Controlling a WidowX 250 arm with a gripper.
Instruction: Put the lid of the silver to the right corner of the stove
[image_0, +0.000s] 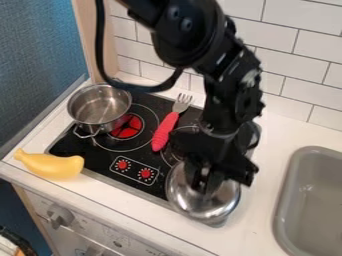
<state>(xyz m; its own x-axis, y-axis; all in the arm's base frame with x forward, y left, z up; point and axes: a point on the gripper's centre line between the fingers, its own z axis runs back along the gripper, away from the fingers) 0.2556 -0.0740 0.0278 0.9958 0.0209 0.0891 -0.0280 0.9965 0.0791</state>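
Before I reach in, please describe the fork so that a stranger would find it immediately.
On the black stovetop, look between the open metal pot and the silver lid. The fork lies there, tines toward the tiled wall. Its long red handle sets it apart from the silvery pot and lid.

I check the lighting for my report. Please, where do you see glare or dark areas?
In the camera view, bright reflections on the silver lid and softer ones inside the pot; in the same view, the black gripper looks dark, with little surface detail.
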